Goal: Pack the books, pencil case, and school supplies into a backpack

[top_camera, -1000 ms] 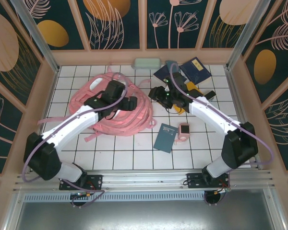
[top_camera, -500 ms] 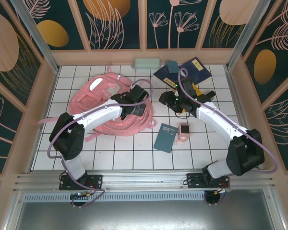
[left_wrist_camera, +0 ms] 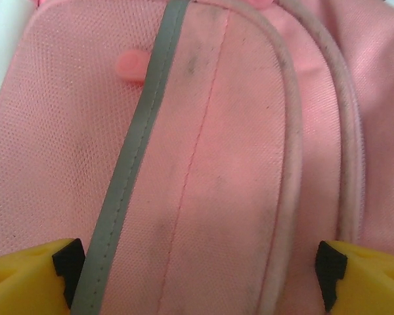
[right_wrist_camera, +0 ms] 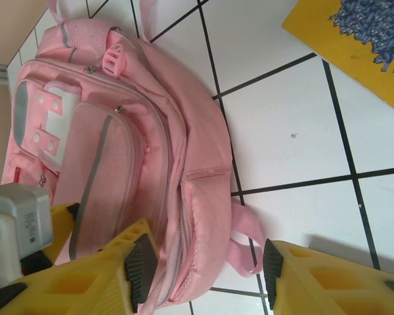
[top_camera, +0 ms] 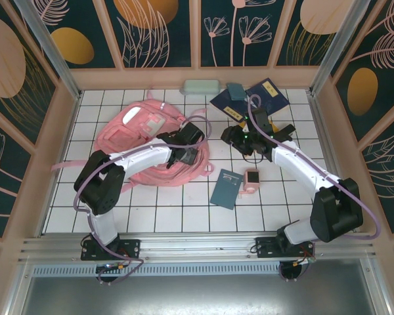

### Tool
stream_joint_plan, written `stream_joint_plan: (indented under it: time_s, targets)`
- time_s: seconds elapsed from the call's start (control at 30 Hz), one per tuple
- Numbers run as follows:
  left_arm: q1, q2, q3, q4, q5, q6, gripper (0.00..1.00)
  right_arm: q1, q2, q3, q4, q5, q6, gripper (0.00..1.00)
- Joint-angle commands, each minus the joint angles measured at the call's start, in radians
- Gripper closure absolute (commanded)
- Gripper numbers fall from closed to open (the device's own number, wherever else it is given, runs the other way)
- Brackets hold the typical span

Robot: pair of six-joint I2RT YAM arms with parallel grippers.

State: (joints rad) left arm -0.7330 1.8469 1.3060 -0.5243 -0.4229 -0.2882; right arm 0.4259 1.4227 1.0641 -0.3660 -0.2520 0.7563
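The pink backpack (top_camera: 144, 134) lies on the left half of the tiled floor, front pocket up. My left gripper (top_camera: 182, 152) hovers over its right end; in the left wrist view the gripper (left_wrist_camera: 197, 279) is open wide over the pink fabric (left_wrist_camera: 217, 151) and a grey reflective strip (left_wrist_camera: 134, 151). My right gripper (top_camera: 231, 136) is just right of the bag; in its wrist view it (right_wrist_camera: 207, 266) stands open around the bag's side pocket (right_wrist_camera: 200, 223) and a strap loop. A teal book (top_camera: 226, 188), the pink gadget (top_camera: 251, 178), navy books (top_camera: 269, 96), the mint pencil case (top_camera: 201, 86) and a yellow book (right_wrist_camera: 354, 39) lie outside the bag.
A small teal pad (top_camera: 235, 90) lies by the back wall next to the navy books. A slim black bar (top_camera: 286, 130) sits right of the right forearm. Wooden walls enclose the floor on three sides. Pink straps (top_camera: 128, 187) trail off the bag's near side.
My left gripper has come down over the backpack, baring its front pocket, and the arm's elbow has folded back. My right gripper has shifted slightly right, away from the bag.
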Motion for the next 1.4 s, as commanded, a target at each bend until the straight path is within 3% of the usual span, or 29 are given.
stream_joint_plan:
  time_s: [0.0,0.1,0.3,0.4,0.6,0.83,1.23,1.37]
  targets:
    - [0.034,-0.007,-0.038,0.003,-0.015,0.018,0.11,-0.007,0.011,-0.021,0.040,-0.033,-0.016,0.48]
    - [0.068,-0.013,-0.051,0.017,0.052,0.017,0.20,-0.007,0.024,-0.022,0.054,-0.052,-0.011,0.49]
    - [0.118,0.013,-0.051,0.053,0.207,0.019,0.61,-0.007,0.036,-0.012,0.064,-0.061,-0.013,0.52]
    - [0.130,0.023,-0.047,0.061,0.280,0.026,0.76,-0.007,0.032,-0.005,0.061,-0.057,-0.021,0.53]
    - [0.142,-0.022,-0.041,0.071,0.284,0.042,1.00,-0.011,0.016,0.012,0.030,-0.013,-0.062,0.56]
    - [0.168,-0.142,-0.028,0.087,0.253,0.006,1.00,-0.028,-0.014,0.052,-0.044,0.078,-0.118,0.56]
    - [0.291,-0.335,-0.076,0.118,0.328,-0.128,1.00,-0.082,-0.058,0.049,-0.167,0.126,-0.176,0.54]
    - [0.369,-0.413,-0.145,0.188,0.428,-0.211,1.00,-0.084,-0.073,0.051,-0.238,0.175,-0.176,0.53]
